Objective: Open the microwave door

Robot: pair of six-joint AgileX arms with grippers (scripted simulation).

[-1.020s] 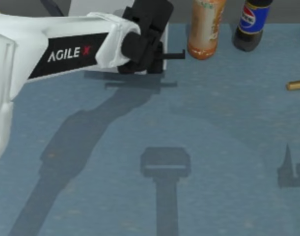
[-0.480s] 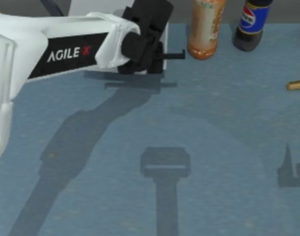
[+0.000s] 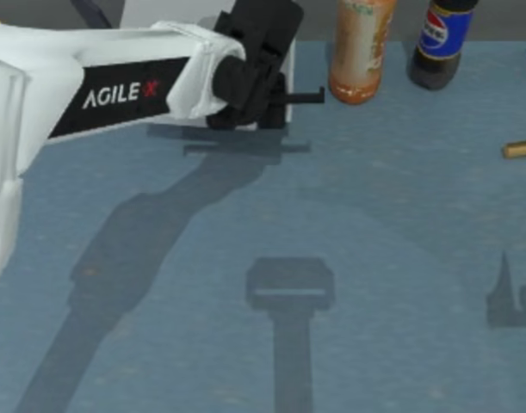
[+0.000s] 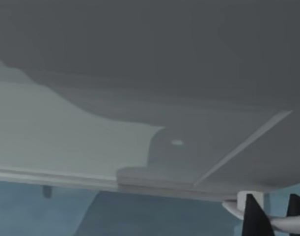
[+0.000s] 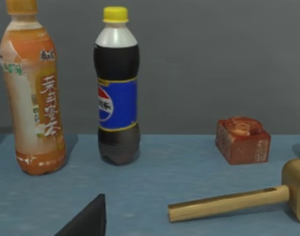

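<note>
Left gripper point(image 3: 284, 95) sits against the microwave point(image 3: 159, 13) front; whether its fingers clamp the handle is unclear. Right arm unseen.

I see a white left arm point(image 3: 116, 82) with a black band lettered AGILE X in white with a red mark, ending in a matte black claw point(image 3: 284, 96), over a mottled blue-grey tabletop point(image 3: 374, 258) crossed by darker shadows. The boxy microwave point(image 3: 159, 13) shows silver-white, and its flat door point(image 4: 150, 73) reads grey with a pale frame. An orange tea bottle point(image 5: 34, 93) carries a cream label; a dark cola bottle point(image 5: 116, 93) has a yellow cap and blue label; beside them sit a red-brown block point(image 5: 242, 140) and a tan wooden mallet point(image 5: 228, 202).
</note>
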